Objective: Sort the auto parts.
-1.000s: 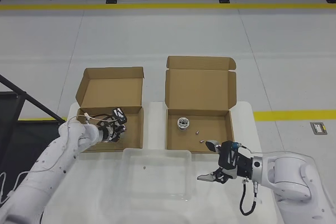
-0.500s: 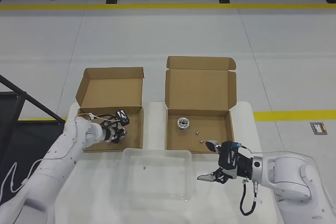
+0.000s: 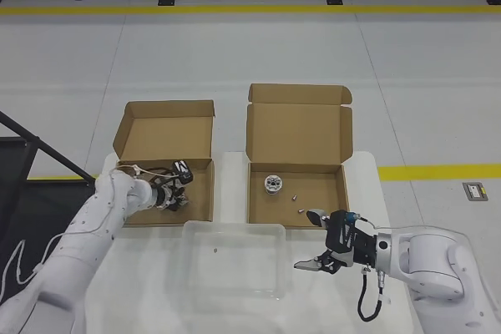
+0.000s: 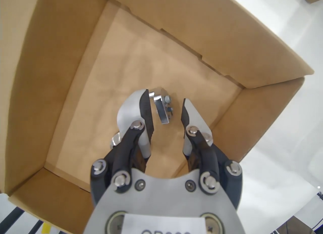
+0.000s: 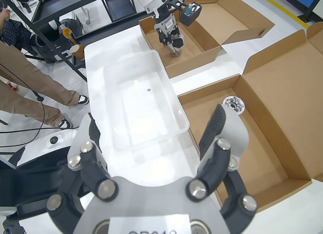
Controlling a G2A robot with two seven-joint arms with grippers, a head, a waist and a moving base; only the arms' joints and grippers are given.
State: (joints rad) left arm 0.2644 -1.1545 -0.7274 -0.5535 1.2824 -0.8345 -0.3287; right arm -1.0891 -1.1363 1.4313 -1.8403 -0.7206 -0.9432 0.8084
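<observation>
The metal bracket [image 4: 161,110] is lying on the floor of the left box [image 4: 50,43], towards that box's near right corner. It is sitting right between the fingers of the left tool [image 4: 164,98], which is reaching down into the box with its fingers spread apart, gripping nothing. The bracket is sitting closer to one finger [image 4: 146,108] than to the other, and I cannot tell whether it is touching it. A second bit of silver metal [image 4: 114,141] is peeking out beside that same finger.

Over to the right box [image 3: 317,185]: a round hub [image 3: 273,183] is lying near its far left corner, with a small bolt [image 3: 294,198] just to its near right.

Nearer the robot, a clear tray [image 3: 234,280] is sitting on the white bench [image 3: 231,179], just in front of both boxes, and a small dark piece [image 3: 215,250] is lying in it.

The right tool [image 3: 307,241] is hovering just right of the tray, at the near edge of the right box, with its fingers wide apart and nothing between them.
</observation>
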